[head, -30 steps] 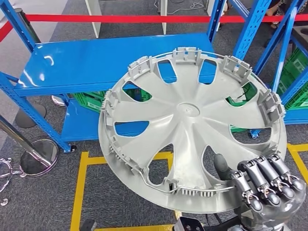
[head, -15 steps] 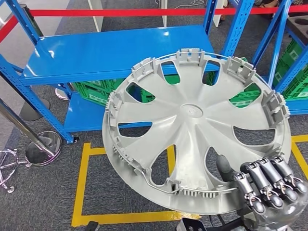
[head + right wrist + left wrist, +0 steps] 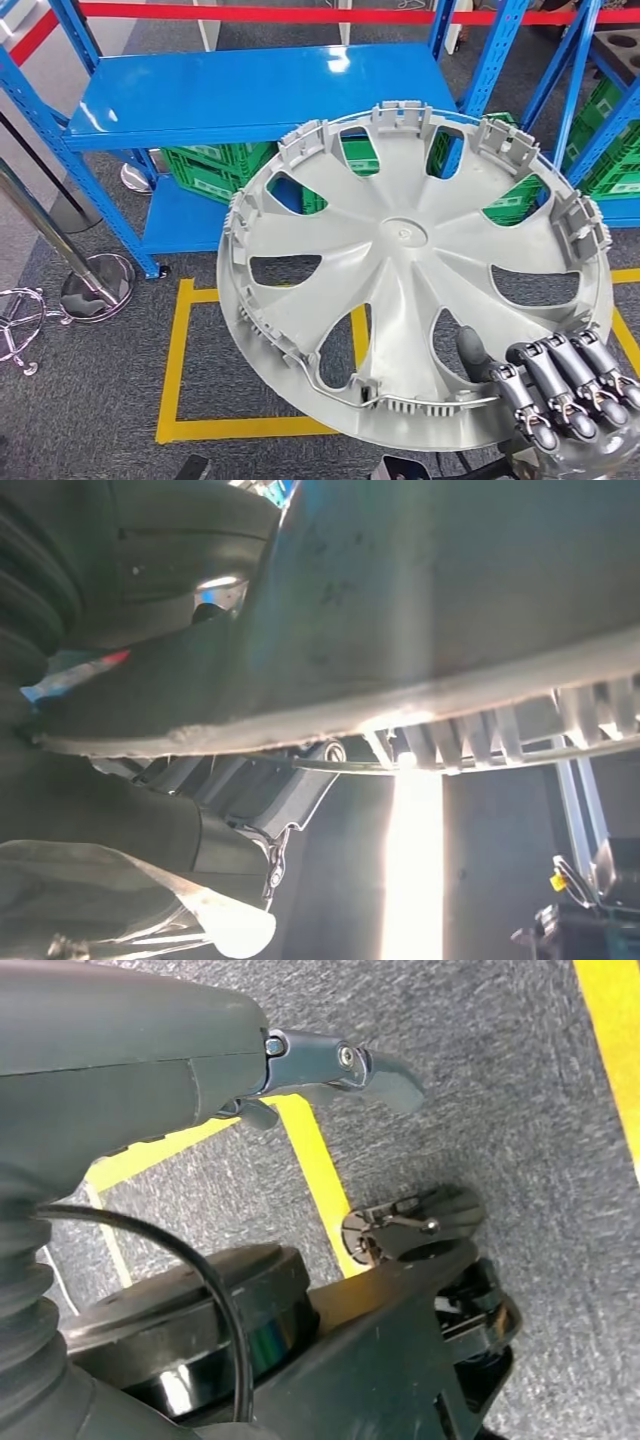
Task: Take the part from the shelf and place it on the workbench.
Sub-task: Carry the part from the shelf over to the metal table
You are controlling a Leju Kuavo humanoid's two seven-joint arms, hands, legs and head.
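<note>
- Hubcap (image 3: 411,270), silver-grey plastic wheel cover, inner side up with clips round the rim; off the shelf, in the air in front of the robot, tilted, far edge higher than near edge.
- Right hand (image 3: 555,395) grips the near right rim: fingers (image 3: 562,385) curled over the top edge, thumb poking up through a spoke opening. Right wrist view shows the underside of the rim close against the hand.
- Single-point hold at the edge of a wide, light disc, so it will likely swing or droop; keep the wrist steady and turn slowly.
- Left hand (image 3: 226,1055) hangs by the robot's side over grey carpet; holds nothing, but whether fingers are spread or curled I cannot tell.
- Blue shelf (image 3: 226,90) sits beyond the part, green crates (image 3: 219,165) on its lower level; blue uprights (image 3: 494,50) near the far rim — keep the rim off them when turning.
- Workbench not in sight; judge carry phase, placing not yet done.
- Yellow floor tape (image 3: 177,360) and stanchion base (image 3: 98,285) lie below left; mind footing.
</note>
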